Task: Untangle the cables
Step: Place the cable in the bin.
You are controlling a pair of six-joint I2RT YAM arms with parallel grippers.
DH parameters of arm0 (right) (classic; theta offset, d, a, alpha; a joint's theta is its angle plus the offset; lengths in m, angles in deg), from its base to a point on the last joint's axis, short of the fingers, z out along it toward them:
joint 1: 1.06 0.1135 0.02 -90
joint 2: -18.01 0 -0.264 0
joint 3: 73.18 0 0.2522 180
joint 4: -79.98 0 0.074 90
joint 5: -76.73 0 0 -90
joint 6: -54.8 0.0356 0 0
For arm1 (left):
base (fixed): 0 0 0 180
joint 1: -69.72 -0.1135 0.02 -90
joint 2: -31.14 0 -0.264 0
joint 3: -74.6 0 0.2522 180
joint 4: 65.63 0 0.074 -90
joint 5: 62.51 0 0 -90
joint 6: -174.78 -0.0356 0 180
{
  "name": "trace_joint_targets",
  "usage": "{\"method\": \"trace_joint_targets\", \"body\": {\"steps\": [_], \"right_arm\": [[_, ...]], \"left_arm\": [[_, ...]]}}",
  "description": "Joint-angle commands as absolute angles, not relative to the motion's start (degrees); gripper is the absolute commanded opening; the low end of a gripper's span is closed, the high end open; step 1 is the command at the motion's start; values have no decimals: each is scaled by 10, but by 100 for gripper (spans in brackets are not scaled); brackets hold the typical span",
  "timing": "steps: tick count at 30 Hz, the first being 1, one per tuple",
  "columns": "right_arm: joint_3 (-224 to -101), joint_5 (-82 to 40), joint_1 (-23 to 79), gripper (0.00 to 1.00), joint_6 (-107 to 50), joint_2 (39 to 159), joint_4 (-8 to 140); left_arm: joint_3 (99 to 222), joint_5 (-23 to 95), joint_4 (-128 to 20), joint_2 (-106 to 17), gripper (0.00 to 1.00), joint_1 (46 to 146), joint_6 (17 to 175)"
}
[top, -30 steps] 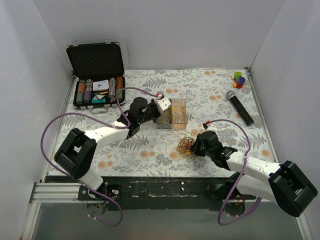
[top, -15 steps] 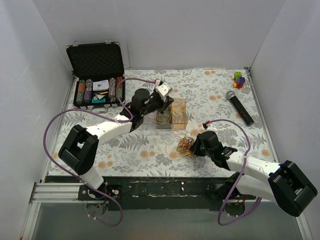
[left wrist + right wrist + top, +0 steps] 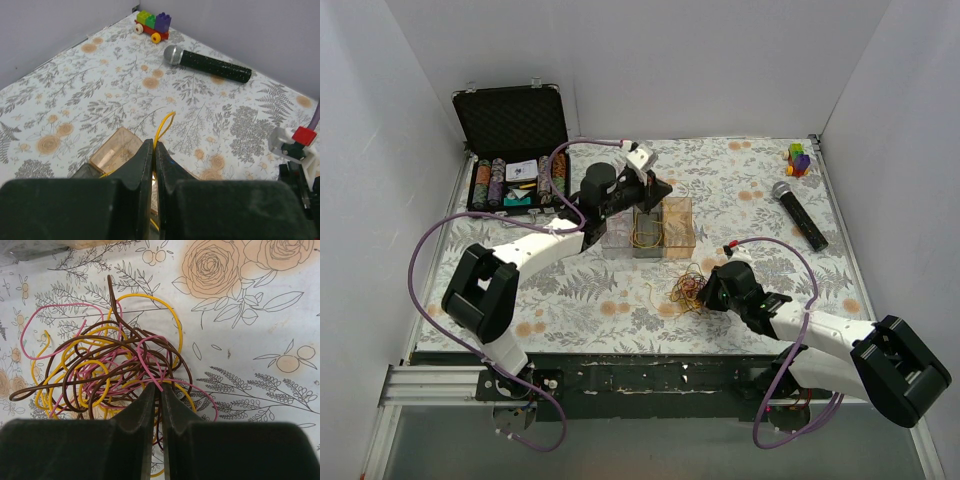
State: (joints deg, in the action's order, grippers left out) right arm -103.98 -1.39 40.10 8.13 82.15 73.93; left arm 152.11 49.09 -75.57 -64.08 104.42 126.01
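Note:
The cables (image 3: 690, 288) lie as a small tangle of yellow, pink and brown strands on the floral table, in front of a clear compartment box (image 3: 680, 225). My right gripper (image 3: 712, 293) sits low at the tangle's right side. In the right wrist view its jaws (image 3: 156, 390) are shut on strands at the near edge of the cables (image 3: 107, 370), a pink one among them. My left gripper (image 3: 655, 190) hovers over the box's far side, shut on one yellow cable (image 3: 165, 125) that pokes out past its tips (image 3: 153, 145). A yellow loop (image 3: 645, 237) lies in the box's middle compartment.
An open black case of poker chips (image 3: 515, 150) stands at the back left. A black microphone (image 3: 798, 215) and a small toy of coloured bricks (image 3: 799, 159) lie at the back right. White walls close in three sides.
My left gripper has risen and moved toward the far side of the box, still holding the yellow cable. The right gripper has stayed at the tangle.

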Motion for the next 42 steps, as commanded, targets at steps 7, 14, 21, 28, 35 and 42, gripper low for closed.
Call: {"method": "trace_joint_targets", "body": {"steps": [7, 14, 21, 28, 35, 42], "right_arm": [[-1022, -23, 403, 15, 71, 845, 669], [-1018, -23, 403, 15, 71, 842, 669], [-1015, -24, 403, 15, 73, 845, 674], [-1008, -19, 403, 15, 74, 838, 671], [-1004, -22, 404, 15, 76, 839, 675], [-1002, -22, 403, 15, 79, 836, 675]], "left_arm": [[1596, 523, -744, -647, 0, 1048, 1282], [1560, 487, -760, -638, 0, 1047, 1263], [1608, 502, -767, -662, 0, 1047, 1301], [1610, 495, -774, -667, 0, 1045, 1312], [1574, 507, -781, -642, 0, 1020, 1328], [1517, 510, -774, -604, 0, 992, 1306]]}}
